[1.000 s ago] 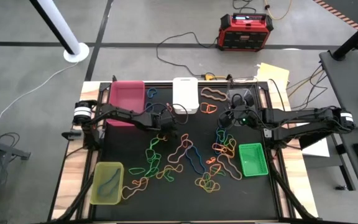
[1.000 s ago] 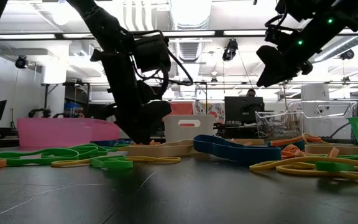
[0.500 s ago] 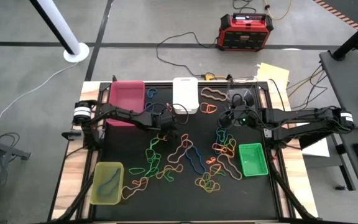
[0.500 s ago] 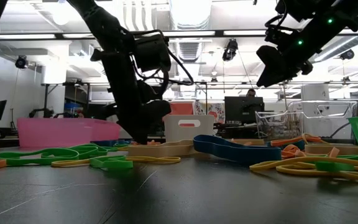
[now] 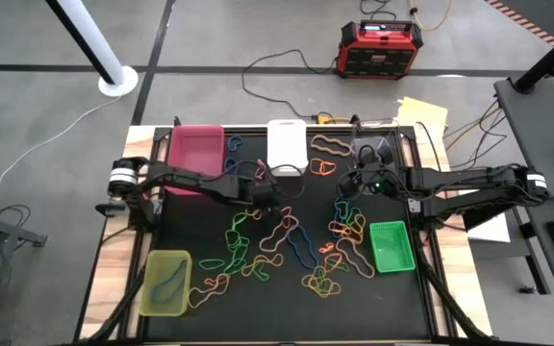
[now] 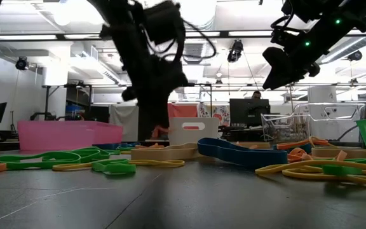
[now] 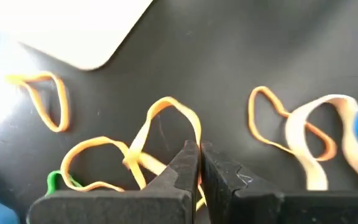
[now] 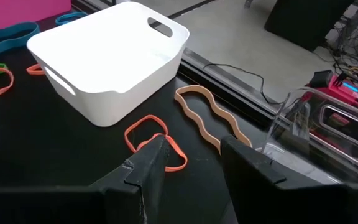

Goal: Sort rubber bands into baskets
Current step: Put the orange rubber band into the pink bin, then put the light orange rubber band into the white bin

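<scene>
Many rubber bands (image 5: 287, 245) in orange, green, blue, yellow and tan lie strewn on the black mat. The baskets stand around them: pink (image 5: 196, 146), white (image 5: 287, 144), green (image 5: 392, 246) and yellow-green (image 5: 166, 282). My left gripper (image 5: 271, 191) hangs just in front of the white basket, above the mat, shut on an orange band (image 7: 166, 109). My right gripper (image 5: 346, 188) hovers open near the far right. An orange band (image 8: 157, 140) and a tan band (image 8: 207, 115) lie on the mat ahead of it. My left gripper pinches one strand of the orange band (image 7: 190, 138) between its two fingertips (image 7: 185, 163). The fingers slant down from above. The band's loop spreads out beyond the fingertips. In the low view a bit of orange (image 6: 160, 131) hangs at the fingers, above the mat.
A clear basket (image 8: 297, 121) stands at the far right beside the right gripper. A red-and-black power box (image 5: 381, 48) and cables lie on the floor beyond the far edge. The mat's near strip holds no bands.
My left gripper has risen from the mat and gone a little toward the near right. An orange band has come up with it. The right arm has kept still.
</scene>
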You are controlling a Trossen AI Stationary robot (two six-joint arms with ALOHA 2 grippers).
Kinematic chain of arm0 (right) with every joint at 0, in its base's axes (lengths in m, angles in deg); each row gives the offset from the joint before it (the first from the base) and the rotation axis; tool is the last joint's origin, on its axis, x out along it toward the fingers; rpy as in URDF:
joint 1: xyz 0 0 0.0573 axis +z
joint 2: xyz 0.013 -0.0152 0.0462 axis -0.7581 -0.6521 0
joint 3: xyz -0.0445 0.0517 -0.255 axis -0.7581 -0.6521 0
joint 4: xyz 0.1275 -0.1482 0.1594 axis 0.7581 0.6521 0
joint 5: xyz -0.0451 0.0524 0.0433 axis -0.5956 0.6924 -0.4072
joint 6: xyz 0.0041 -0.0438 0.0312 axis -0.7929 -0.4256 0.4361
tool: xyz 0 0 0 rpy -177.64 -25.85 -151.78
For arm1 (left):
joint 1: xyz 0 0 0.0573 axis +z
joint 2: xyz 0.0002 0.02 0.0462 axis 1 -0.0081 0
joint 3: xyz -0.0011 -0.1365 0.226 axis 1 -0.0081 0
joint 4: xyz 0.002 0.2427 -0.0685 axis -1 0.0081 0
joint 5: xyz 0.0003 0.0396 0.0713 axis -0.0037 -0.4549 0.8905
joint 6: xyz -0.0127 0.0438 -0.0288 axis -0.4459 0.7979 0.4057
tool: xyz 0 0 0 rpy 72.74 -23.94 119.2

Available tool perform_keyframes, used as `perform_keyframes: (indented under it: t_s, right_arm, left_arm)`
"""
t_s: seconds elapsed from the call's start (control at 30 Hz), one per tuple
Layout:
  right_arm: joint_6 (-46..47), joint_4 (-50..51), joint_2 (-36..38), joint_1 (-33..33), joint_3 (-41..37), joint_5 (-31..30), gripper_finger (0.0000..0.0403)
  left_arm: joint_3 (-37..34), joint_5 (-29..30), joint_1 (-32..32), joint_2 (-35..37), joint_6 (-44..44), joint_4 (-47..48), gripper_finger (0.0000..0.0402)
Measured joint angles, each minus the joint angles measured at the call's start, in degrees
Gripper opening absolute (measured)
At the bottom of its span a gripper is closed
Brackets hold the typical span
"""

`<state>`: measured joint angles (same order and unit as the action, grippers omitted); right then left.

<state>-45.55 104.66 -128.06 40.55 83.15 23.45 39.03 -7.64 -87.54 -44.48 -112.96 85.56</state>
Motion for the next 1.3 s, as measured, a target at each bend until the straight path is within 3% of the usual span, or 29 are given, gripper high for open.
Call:
perform_keyframes:
  t_s: [0.27,0.37,0.47,0.67,0.83,1.07,1.3]
  right_arm:
    - [0.00,-0.03,0.00,0.01,-0.22,0.80,0.0146]
    - [0.02,-0.06,0.00,0.00,-0.33,0.80,0.0146]
    - [0.47,-0.06,0.00,-0.01,-0.35,1.04,0.0146]
    - [0.83,-0.06,0.00,-0.01,-0.37,1.14,0.0146]
    - [1.27,-0.08,0.00,-0.01,-0.37,3.71,0.0146]
    - [2.09,-0.12,0.00,-0.01,-0.39,3.68,0.0146]
    - [2.54,-1.50,0.00,0.03,-0.42,4.62,0.0146]
  left_arm:
    - [6.89,11.73,-0.23,4.02,2.33,18.32,0.0000]
    - [6.73,17.07,1.76,6.61,-0.19,27.35,0.0000]
    - [4.08,17.81,5.45,10.37,-1.87,33.05,0.0000]
    - [-5.68,13.07,16.14,19.60,-0.46,33.03,0.0000]
    - [-13.81,12.20,22.70,26.84,-3.15,27.62,0.0002]
    - [-19.71,10.20,24.27,31.54,-4.32,25.50,0.0057]
    - [-20.72,10.13,23.27,32.12,-5.08,24.45,0.0124]
